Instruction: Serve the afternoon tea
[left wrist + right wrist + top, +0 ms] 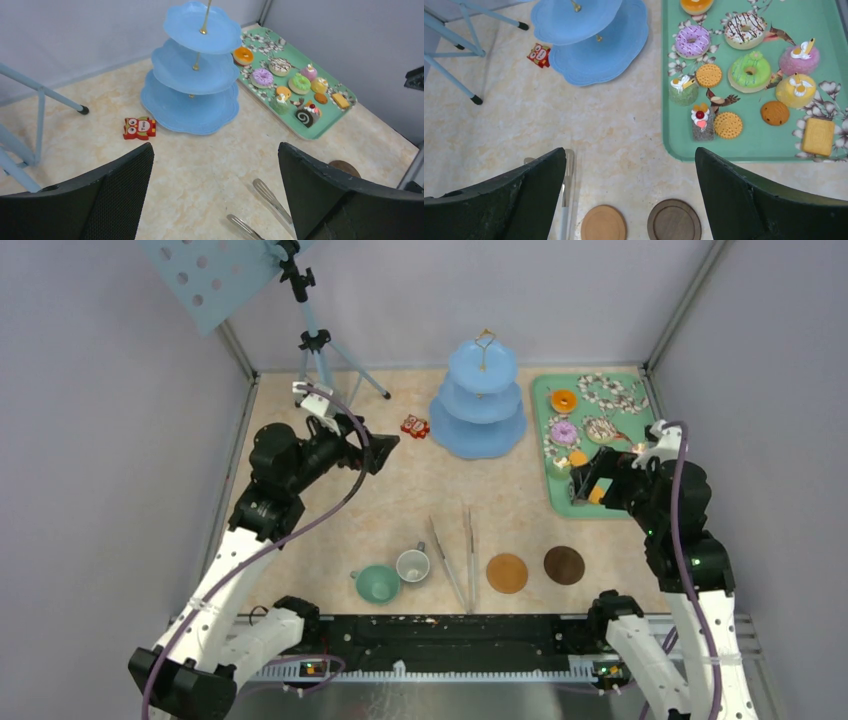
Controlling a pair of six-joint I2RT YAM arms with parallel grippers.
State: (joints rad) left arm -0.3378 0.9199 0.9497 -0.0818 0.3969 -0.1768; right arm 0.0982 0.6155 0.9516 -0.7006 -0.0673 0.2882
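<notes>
- While both arms hover, the stand (480, 405) sits at the back middle of the tabletop (400, 510) with all three tiers bare.
- Left jaws: spread wide with nothing in them, up over the left side and facing the stand.
- Right jaws: same deal, wide open and empty, above the near left edge of the tray (744, 147).
- Donuts (692, 41), cupcakes (799, 57) and biscuits (728, 125) are all on the tray, just right of the stand.
- Teal cup (377, 583) and white cup (413, 565) stand just beside each other near the front edge.
- Tongs (470, 560) lie between the cups and the two coasters (507, 573), which sit side by side, not touching.
- Little red owl thing (415, 426) is just left of the stand.
</notes>
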